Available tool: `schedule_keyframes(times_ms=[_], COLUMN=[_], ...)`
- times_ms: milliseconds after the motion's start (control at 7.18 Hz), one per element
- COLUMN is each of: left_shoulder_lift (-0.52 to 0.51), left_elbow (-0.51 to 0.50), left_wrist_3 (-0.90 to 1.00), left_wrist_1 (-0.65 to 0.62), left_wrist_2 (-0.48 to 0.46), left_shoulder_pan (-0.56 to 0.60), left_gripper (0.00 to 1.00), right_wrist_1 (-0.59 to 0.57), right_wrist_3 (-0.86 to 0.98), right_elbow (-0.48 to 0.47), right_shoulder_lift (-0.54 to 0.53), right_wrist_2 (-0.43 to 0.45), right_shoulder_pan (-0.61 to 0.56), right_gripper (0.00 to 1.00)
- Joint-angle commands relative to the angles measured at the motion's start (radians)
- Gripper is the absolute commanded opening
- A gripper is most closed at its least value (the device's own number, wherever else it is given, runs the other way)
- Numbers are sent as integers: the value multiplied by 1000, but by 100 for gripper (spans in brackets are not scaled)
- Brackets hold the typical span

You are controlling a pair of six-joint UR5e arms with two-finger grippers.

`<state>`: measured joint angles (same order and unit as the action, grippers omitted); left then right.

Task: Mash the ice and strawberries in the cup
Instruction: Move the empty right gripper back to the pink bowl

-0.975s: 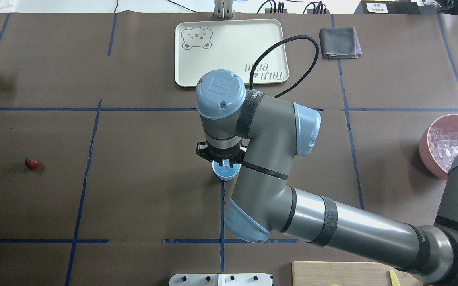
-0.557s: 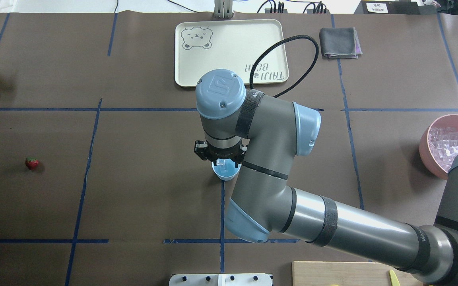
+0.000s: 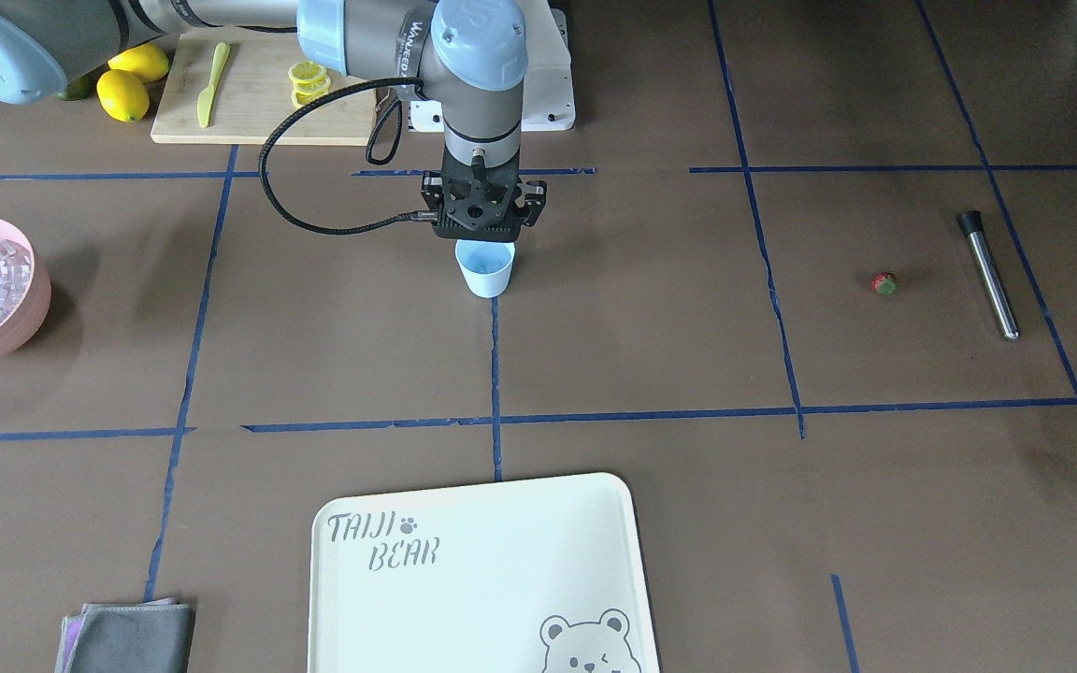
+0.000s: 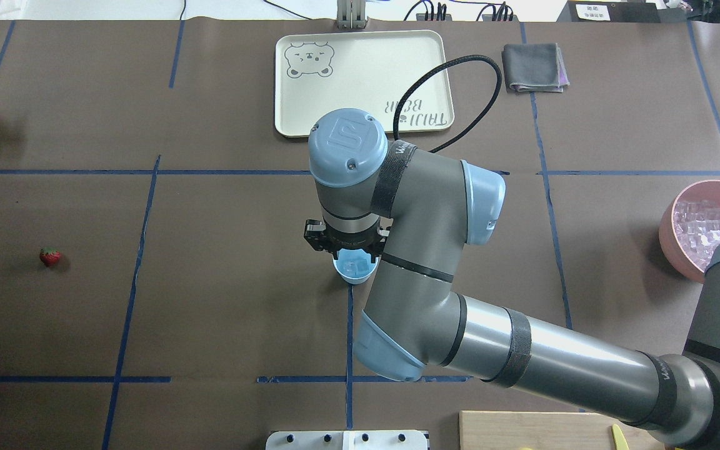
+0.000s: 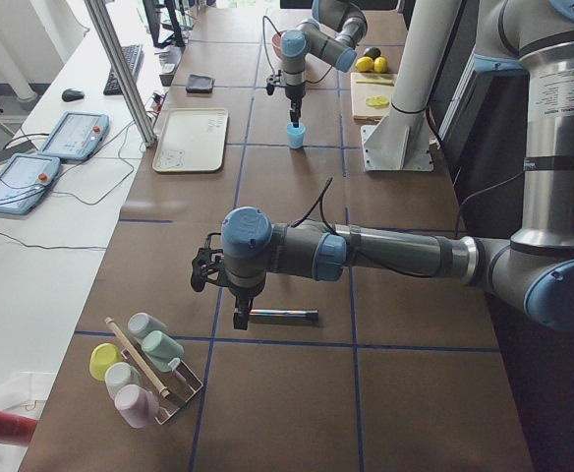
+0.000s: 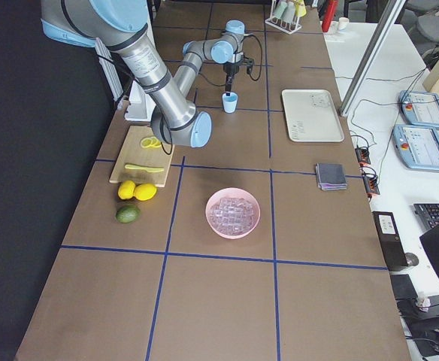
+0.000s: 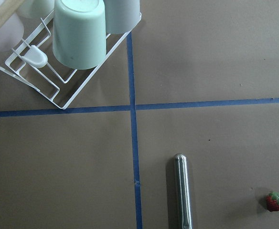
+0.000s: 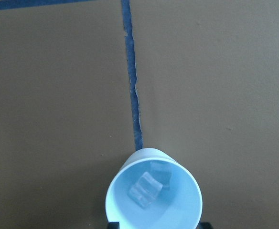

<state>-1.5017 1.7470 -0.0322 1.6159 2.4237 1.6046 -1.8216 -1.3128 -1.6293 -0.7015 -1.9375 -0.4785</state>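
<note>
The light-blue cup stands at the table's middle, with two ice cubes inside it in the right wrist view. My right gripper hangs straight over the cup, open and empty, its tips just outside the rim. More ice fills the pink bowl at the right edge. The strawberry lies far left on the table and also shows in the left wrist view. My left gripper shows only in the exterior left view, above a metal rod; I cannot tell if it is open or shut.
A metal rod lies near the strawberry. A cream tray and a grey cloth sit at the far side. A cutting board with lemon slices and whole lemons is by my base. A cup rack stands far left.
The ice cube that was between my right gripper's fingers has dropped into the cup, and the fingers have spread. The arm has barely moved.
</note>
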Motion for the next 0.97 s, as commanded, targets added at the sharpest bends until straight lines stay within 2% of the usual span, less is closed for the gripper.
schedule_keyframes(times_ms=[0,279,557,836], left_shoulder_lift=[0,0,-2,-3], left_elbow=[0,2,5,19], left_wrist_3=[0,-2,-2,-14], left_wrist_1=[1,1,-1,1], left_wrist_2=[0,0,0,2], left_shoulder_pan=[0,-2,-2,-2], left_gripper=[100,100,100,100], right_wrist_1=[4,1,5,10], right_wrist_3=[3,15,45,128], right_elbow=[-26,-139,-365,-521], right_shoulder_lift=[-1,-45,-241,-413], right_wrist_2=[9,38,37,25], right_shoulder_pan=[-11,-72,-162,-265], right_gripper=[96,99,99,99])
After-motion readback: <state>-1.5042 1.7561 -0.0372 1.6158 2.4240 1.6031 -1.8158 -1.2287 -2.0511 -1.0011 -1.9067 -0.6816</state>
